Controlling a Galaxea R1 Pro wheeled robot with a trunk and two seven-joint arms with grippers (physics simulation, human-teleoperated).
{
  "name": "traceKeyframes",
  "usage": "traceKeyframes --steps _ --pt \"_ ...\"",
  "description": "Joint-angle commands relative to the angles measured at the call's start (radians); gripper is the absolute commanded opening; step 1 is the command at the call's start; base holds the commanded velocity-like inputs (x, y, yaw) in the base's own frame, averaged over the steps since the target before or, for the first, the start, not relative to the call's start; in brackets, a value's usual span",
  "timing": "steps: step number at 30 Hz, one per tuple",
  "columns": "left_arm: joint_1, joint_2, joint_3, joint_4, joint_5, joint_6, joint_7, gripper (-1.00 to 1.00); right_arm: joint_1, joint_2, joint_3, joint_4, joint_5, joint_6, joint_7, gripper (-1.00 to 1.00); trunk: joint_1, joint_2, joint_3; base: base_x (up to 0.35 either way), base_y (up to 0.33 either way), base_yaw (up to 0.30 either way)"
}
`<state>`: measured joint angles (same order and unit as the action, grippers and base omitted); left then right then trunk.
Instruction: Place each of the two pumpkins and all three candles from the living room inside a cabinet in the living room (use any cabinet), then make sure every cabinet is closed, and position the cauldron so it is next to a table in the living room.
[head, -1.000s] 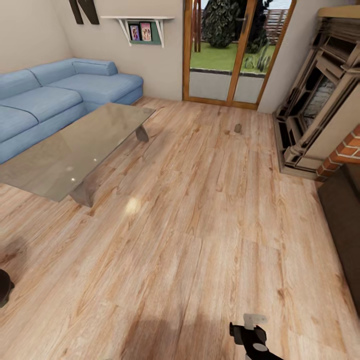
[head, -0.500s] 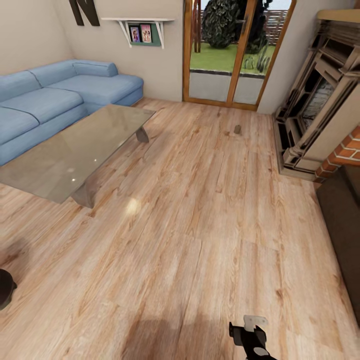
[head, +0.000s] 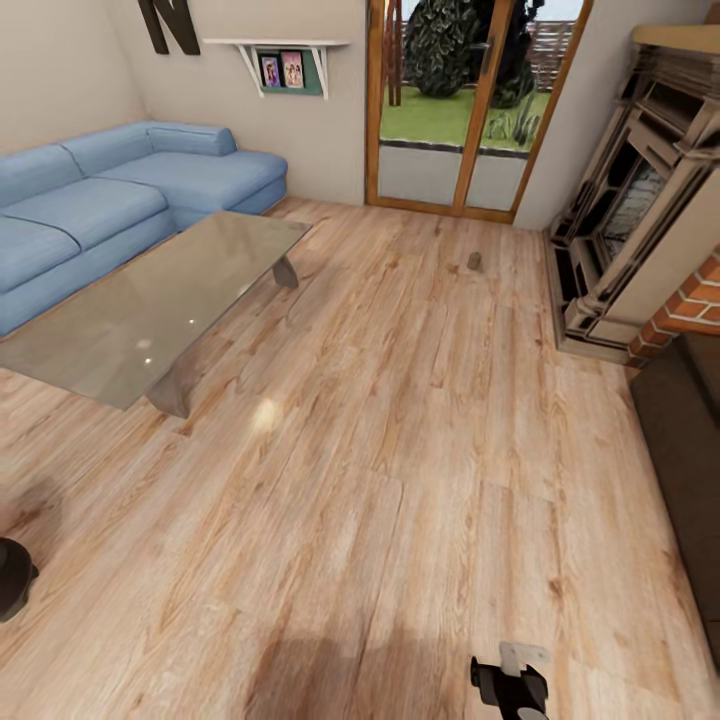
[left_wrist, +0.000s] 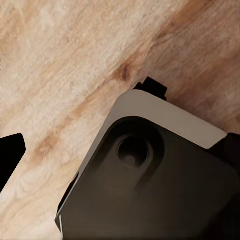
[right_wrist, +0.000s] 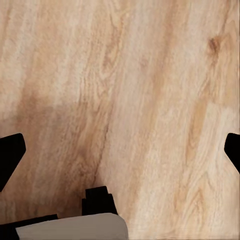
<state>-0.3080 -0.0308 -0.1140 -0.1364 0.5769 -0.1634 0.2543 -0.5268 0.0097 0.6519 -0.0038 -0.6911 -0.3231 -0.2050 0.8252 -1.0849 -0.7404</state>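
Observation:
A small tan candle (head: 474, 260) stands on the wooden floor far ahead, near the glass doors. The glass-topped table (head: 150, 310) stands at the left, in front of the blue sofa. At the left edge a rounded black shape shows, the side of the cauldron (head: 12, 578), mostly cut off. The dark-brown cabinet (head: 685, 450) runs along the right edge; its front is hidden. My right gripper (right_wrist: 120, 155) hangs open over bare floorboards. My left gripper shows one fingertip (left_wrist: 10, 155) set wide, open, above the floor and part of my own body. No pumpkins are in view.
A blue corner sofa (head: 90, 200) fills the left. A stone fireplace (head: 640, 200) with brick beside it stands at the right. Glass doors (head: 465, 100) lie straight ahead. Part of my right arm (head: 515, 685) shows at the bottom.
The whole picture has shifted slightly, so the camera moved. A little more of the cauldron shows at the left edge. My right arm sits lower in the picture.

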Motion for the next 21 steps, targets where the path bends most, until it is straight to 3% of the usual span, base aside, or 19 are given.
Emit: traceKeyframes --steps 1,6,21 --pt "0.0 0.0 -0.008 0.0 0.008 -0.003 0.005 1.0 0.0 0.001 0.008 0.004 -0.009 -0.01 -0.005 1.0 -0.004 0.007 0.003 0.0 0.0 0.0" --pt "0.0 0.0 -0.009 0.0 0.008 -0.004 0.005 1.0 0.003 0.002 0.009 0.012 -0.032 -0.034 -0.003 1.0 -0.008 0.014 0.006 0.0 0.0 0.0" --pt "0.0 -0.001 -0.009 -0.001 0.008 -0.004 0.005 1.0 0.013 0.002 0.009 0.013 -0.033 -0.05 -0.002 1.0 -0.008 0.014 0.019 0.0 0.0 0.039"
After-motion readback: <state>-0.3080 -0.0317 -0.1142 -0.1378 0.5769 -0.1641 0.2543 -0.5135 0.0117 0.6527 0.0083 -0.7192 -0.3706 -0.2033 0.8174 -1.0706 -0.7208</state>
